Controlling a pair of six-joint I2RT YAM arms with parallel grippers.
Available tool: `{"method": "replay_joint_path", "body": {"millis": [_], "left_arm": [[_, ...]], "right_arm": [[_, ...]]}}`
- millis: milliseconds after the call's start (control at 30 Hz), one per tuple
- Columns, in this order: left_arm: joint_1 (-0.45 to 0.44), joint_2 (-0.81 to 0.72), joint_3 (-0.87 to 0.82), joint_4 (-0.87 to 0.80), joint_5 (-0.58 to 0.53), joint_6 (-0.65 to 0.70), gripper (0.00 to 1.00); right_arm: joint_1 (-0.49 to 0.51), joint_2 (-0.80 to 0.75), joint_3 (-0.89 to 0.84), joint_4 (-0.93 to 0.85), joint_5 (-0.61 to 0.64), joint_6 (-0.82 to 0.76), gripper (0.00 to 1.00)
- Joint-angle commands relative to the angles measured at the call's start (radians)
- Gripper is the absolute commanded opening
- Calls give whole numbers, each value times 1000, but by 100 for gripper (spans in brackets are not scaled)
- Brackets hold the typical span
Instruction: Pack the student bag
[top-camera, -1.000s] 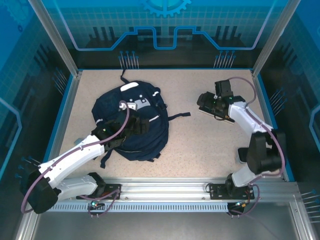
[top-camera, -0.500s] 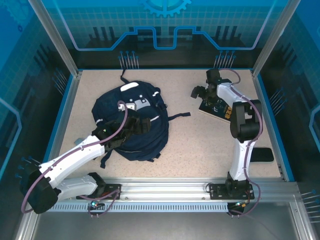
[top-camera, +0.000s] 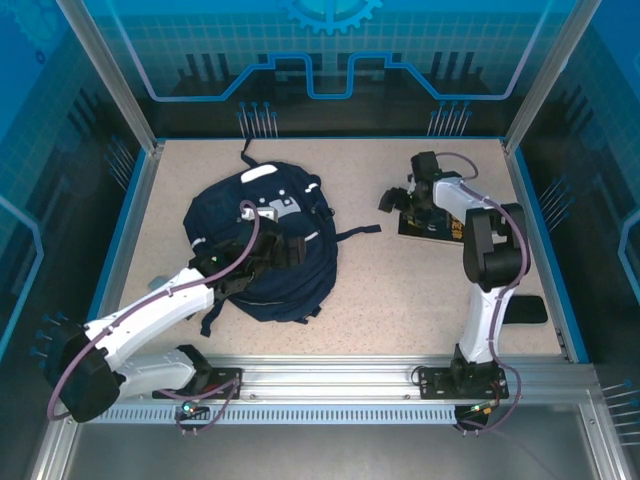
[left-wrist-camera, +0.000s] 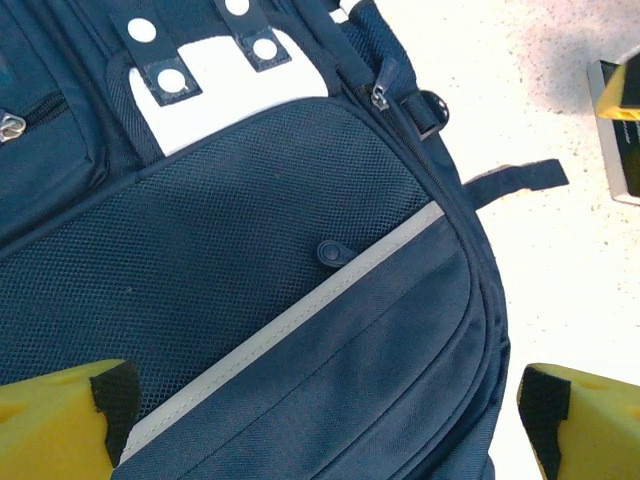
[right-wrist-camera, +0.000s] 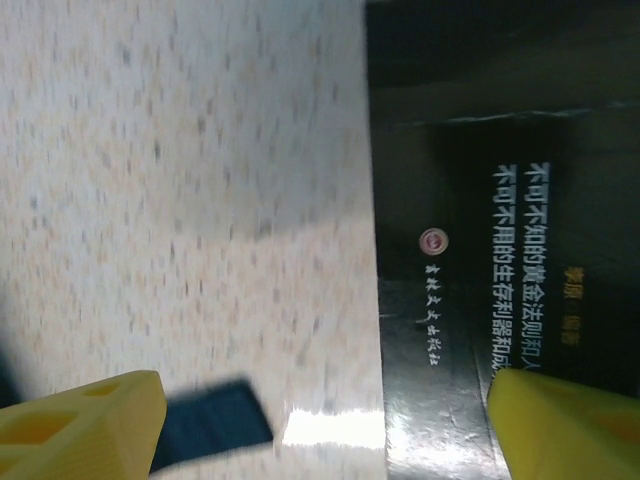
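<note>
The student bag (top-camera: 262, 215) lies flat on the table's left half, navy with a white-grey patch near its top. In the left wrist view its mesh front pocket (left-wrist-camera: 250, 230) and white stripe (left-wrist-camera: 300, 312) pass under my left gripper (left-wrist-camera: 325, 420). That gripper hovers open, its yellow fingertips (left-wrist-camera: 60, 415) far apart, over the bag's lower front (top-camera: 283, 250). A black book with Chinese lettering (right-wrist-camera: 500, 250) lies at the right (top-camera: 437, 226). My right gripper (right-wrist-camera: 325, 425) is open over the book's left edge (top-camera: 398, 197), one finger above the table and the other above the cover.
A loose strap end (right-wrist-camera: 210, 425) of the bag reaches toward the book (top-camera: 360, 231). A flat black object (top-camera: 525, 309) lies near the right wall. Blue rails edge the table (top-camera: 380, 290); bare speckled surface lies between bag and book and along the front.
The right arm has unfolded and swung left, carrying its gripper from above the book to the book's left edge and uncovering the black object. Its jaws narrowed slightly. The left arm barely moved.
</note>
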Motion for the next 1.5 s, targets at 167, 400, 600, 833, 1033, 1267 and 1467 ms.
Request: {"method": "replay_joint_path", "body": {"millis": [167, 400, 600, 833, 1033, 1267, 1467], "left_arm": [[7, 30, 5, 36, 19, 19, 99], [8, 54, 9, 51, 22, 13, 99], [6, 74, 38, 40, 26, 12, 99], [7, 64, 28, 30, 30, -9, 99], [6, 62, 39, 16, 41, -11, 99], [7, 83, 51, 21, 74, -6, 99], [6, 167, 124, 8, 159, 6, 99]], "right_arm": [[81, -217, -340, -22, -83, 50, 86], [123, -358, -505, -32, 27, 72, 85], [135, -339, -338, -111, 109, 18, 82], [135, -203, -188, -120, 201, 12, 64], [142, -123, -149, -112, 158, -3, 53], [159, -171, -284, -118, 129, -17, 52], [221, -313, -467, -134, 97, 11, 53]]}}
